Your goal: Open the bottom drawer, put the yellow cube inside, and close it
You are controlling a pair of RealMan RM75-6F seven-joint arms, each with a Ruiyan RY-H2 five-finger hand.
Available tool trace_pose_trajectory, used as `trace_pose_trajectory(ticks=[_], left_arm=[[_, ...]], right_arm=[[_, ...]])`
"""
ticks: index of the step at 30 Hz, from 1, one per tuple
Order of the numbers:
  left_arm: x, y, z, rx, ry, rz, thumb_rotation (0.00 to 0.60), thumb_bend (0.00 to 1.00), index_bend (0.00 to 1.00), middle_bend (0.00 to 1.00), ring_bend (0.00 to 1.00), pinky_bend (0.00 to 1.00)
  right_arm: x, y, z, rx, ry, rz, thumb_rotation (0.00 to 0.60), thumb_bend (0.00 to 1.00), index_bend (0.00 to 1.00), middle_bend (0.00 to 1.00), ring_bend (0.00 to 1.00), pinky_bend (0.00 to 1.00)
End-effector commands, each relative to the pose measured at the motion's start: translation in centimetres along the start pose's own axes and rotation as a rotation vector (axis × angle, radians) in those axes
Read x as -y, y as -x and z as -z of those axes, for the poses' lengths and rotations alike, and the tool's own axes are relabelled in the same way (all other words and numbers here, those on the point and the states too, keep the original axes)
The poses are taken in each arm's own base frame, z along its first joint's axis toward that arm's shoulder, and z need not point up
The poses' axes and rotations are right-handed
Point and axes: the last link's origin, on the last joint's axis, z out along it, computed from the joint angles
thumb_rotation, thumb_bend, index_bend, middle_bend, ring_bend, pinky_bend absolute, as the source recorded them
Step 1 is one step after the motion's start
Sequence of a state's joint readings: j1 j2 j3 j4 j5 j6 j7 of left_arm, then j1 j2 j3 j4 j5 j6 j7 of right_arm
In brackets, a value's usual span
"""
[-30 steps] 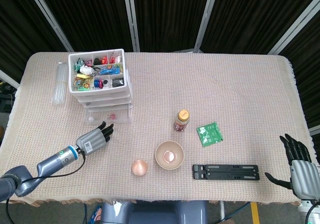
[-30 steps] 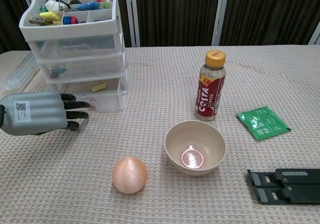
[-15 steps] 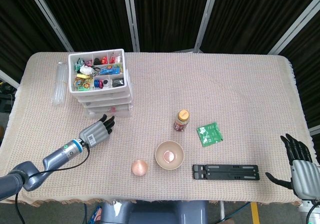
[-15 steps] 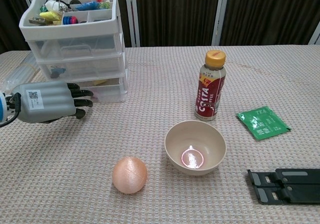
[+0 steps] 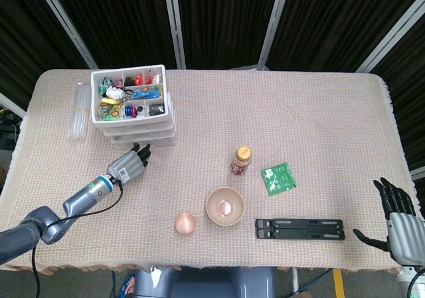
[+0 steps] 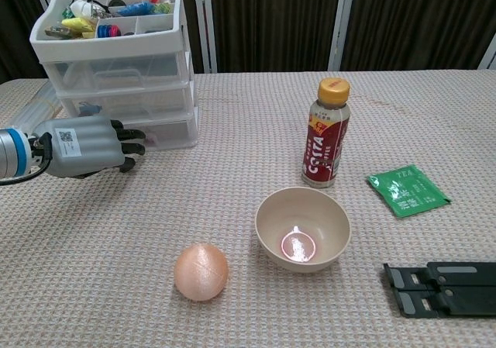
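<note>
A woven beige cloth (image 5: 319, 112) covers the whole table, its weave coarse and even. The drawers (image 6: 124, 92) stand at the far left corner: a white plastic unit with three clear-fronted drawers stacked under an open tray full of small coloured bits. All three fronts sit flush, the bottom drawer (image 6: 167, 131) shut. I cannot make out the yellow cube through its cloudy front.

Well to the right of the drawers and near the front edge lies a flat black stand (image 5: 300, 229), long and folded. Between it and the drawers sit a round tan bowl (image 6: 303, 228), smooth and glossy inside, and a matte peach ball (image 6: 201, 272) just left of the bowl. Behind the bowl a red-labelled coffee bottle (image 6: 325, 135) with an orange cap stands upright. A crinkled green packet (image 6: 407, 190) lies right of the bottle. A clear tube (image 5: 78, 114) lies against the drawers' left side.

The left hand (image 6: 81, 146), grey-backed with black fingers (image 6: 128, 137), is held flat and holds nothing; its fingertips reach the bottom drawer's front, touching or just short of it. Nothing stands between hand and drawer.

The right hand (image 5: 401, 225) rests at the table's right front corner, far from the drawers, fingers spread and empty.
</note>
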State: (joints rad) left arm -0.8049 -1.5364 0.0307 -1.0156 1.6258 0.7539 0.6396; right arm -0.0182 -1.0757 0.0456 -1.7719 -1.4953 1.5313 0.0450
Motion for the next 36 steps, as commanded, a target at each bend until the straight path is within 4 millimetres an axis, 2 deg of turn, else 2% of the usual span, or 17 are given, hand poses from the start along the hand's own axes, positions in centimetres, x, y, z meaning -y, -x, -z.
trace_pose_trajectory(ticks=[1,8,12,15,20,21,24,25,27,29,30,32,36], left_arm=[[0.4,0.0,-0.4,0.009,-0.015,0.003,0.6,1.0,0.32,0.13,0.05,0.19],[0.7,0.1,-0.7,0.017,-0.037,0.02,0.6,1.0,0.32,0.13,0.05,0.19],[0.3,0.1,-0.1,0.011,-0.025,0.025,0.6,1.0,0.31,0.13,0.05,0.19],[-0.1,0.0,0.9,-0.004,-0.009,0.038,0.6,1.0,0.31,0.13,0.05,0.19],[-0.8,-0.7,3.8,-0.07,-0.016,0.116,0.6,0.98,0.3,0.12,0.05,0.18],[-0.9,-1.1,5.0,-0.098,-0.037,0.157,0.6,0.93,0.29,0.12,0.04,0.18],[-0.8,-2.0,7.4,-0.172,-0.118,0.254,0.6,0.7,0.27,0.1,0.04,0.15],[-0.7,-2.3,8.1,-0.196,-0.155,0.302,0.6,0.6,0.25,0.09,0.04,0.14],[-0.7,-2.8,10.6,-0.258,-0.266,0.446,0.6,0.42,0.19,0.05,0.02,0.1],[-0.5,-3.0,12.6,-0.291,-0.356,0.538,0.6,0.24,0.09,0.01,0.0,0.03],[-0.5,-3.1,14.2,-0.304,-0.412,0.588,0.6,0.2,0.06,0.0,0.0,0.02],[-0.7,-3.2,15.8,-0.304,-0.454,0.643,0.6,0.11,0.03,0.0,0.0,0.0],[-1.2,-3.0,19.6,-0.248,-0.544,0.773,0.6,0.05,0.0,0.0,0.0,0.0]], right_arm=[[0.0,0.0,0.0,-0.002,0.0,-0.001,0.6,0.0,0.05,0.0,0.0,0.0],[0.0,-0.1,0.1,-0.004,0.001,-0.001,0.6,0.0,0.05,0.0,0.0,0.0],[-0.1,-0.2,0.1,-0.006,0.002,0.002,0.6,0.0,0.05,0.0,0.0,0.0],[-0.1,-0.2,0.2,-0.006,0.003,0.003,0.6,0.0,0.05,0.0,0.0,0.0],[-0.2,-0.3,0.2,-0.007,0.005,0.004,0.6,0.0,0.05,0.0,0.0,0.0],[-0.2,-0.3,0.2,-0.007,0.005,0.004,0.6,0.0,0.05,0.0,0.0,0.0],[-0.2,-0.3,0.3,-0.009,0.006,0.006,0.6,0.0,0.05,0.0,0.0,0.0],[-0.2,-0.3,0.3,-0.009,0.007,0.007,0.6,0.0,0.05,0.0,0.0,0.0],[-0.2,-0.3,0.3,-0.009,0.009,0.007,0.6,0.0,0.05,0.0,0.0,0.0],[-0.1,-0.2,0.3,-0.006,0.008,0.008,0.6,0.0,0.05,0.0,0.0,0.0],[-0.1,-0.2,0.2,-0.004,0.007,0.009,0.6,0.0,0.05,0.0,0.0,0.0],[-0.1,-0.1,0.2,0.0,0.007,0.013,0.6,0.0,0.05,0.0,0.0,0.0],[-0.1,0.1,0.1,0.012,0.011,0.027,0.6,0.0,0.05,0.0,0.0,0.0]])
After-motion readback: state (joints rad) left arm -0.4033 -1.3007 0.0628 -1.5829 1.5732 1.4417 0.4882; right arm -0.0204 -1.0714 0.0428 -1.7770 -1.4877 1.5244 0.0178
